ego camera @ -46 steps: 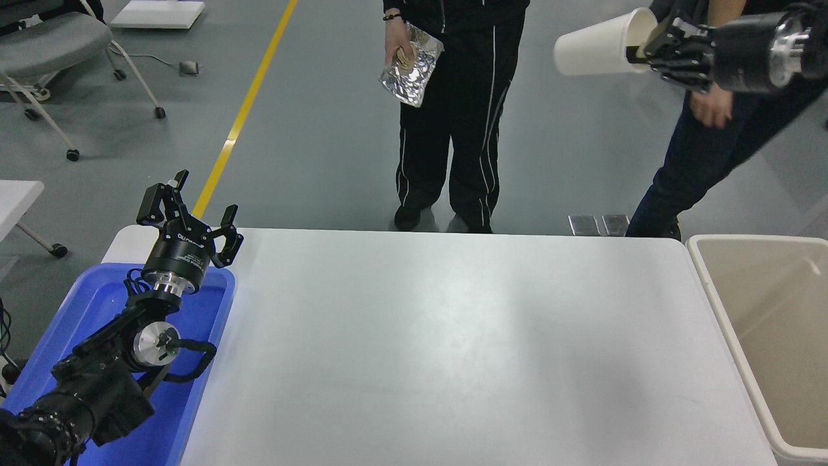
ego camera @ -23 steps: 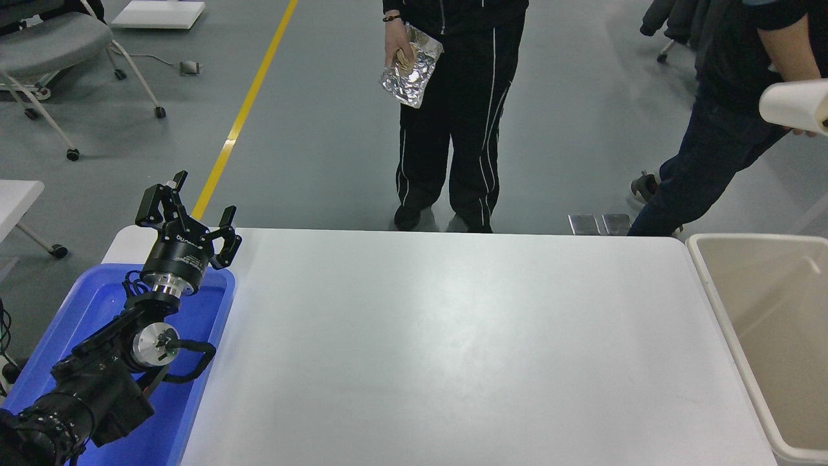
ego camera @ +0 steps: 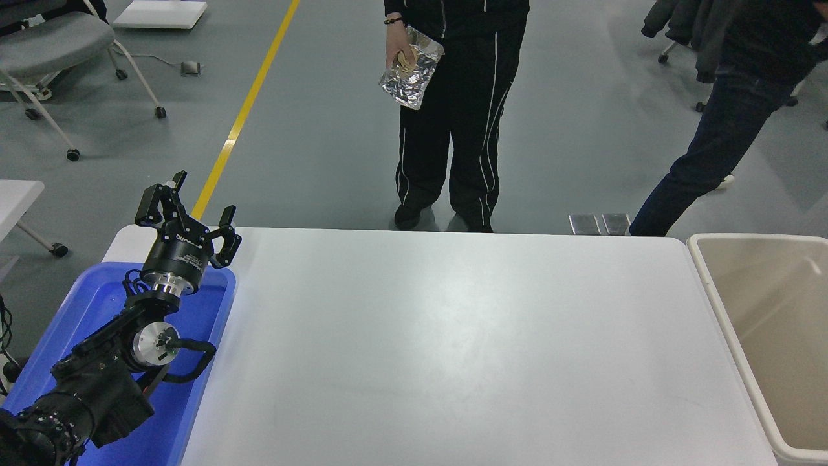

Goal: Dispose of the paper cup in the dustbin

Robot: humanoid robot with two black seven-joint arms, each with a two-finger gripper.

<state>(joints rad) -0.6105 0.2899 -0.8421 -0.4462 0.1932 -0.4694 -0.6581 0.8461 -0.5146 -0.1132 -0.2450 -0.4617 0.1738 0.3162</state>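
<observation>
The paper cup is out of view. The beige dustbin (ego camera: 711, 304) stands against the table's right end, open at the top, and what I see of its inside shows only bare walls. My left gripper (ego camera: 187, 210) is parked at the lower left above the blue tray, its fingers spread open and empty. My right arm and gripper are out of view.
A blue tray (ego camera: 194, 336) lies at the table's left end under my left arm. One person (ego camera: 453, 116) stands at the far side holding a foil bag (ego camera: 411, 71). A second person (ego camera: 731, 110) stands at the upper right beyond the dustbin. A wheeled chair (ego camera: 52, 45) is at the far left.
My right gripper, which held the cup high at the upper right, left the picture. The cup then still showed at the right edge; now the cup is gone from view.
</observation>
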